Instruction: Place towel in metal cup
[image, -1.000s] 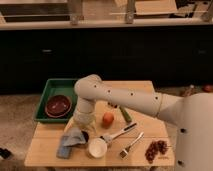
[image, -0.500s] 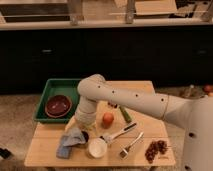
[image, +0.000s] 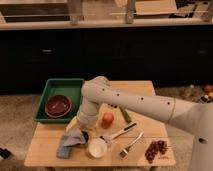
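The arm is reaching down from the right over the wooden bench (image: 50, 150), and the hand (image: 80, 131) is sitting low at the near-left part of it, right above the towel (image: 69, 144); whether it is apart, together or clamped on cloth cannot be told, since the wrist is covering it. The towel, bluish-grey and crumpled, is lying on the bench with its upper right end under or against the hand, and its long axis is running roughly from that end down toward the near-left corner, where the loose part is trailing. The metal cup (image: 85, 136) seems to be the dark round opening just right of the towel, partly hidden, close behind a white cup (image: 97, 148); this is a judgement, not a certainty. To do the step well, the cloth is probably best lifted clear so the trailing end is hanging free, then carried the short way right and lowered bunched end first, straight down over the mouth, keeping clear of the white cup and the orange fruit (image: 107, 119) nearby.
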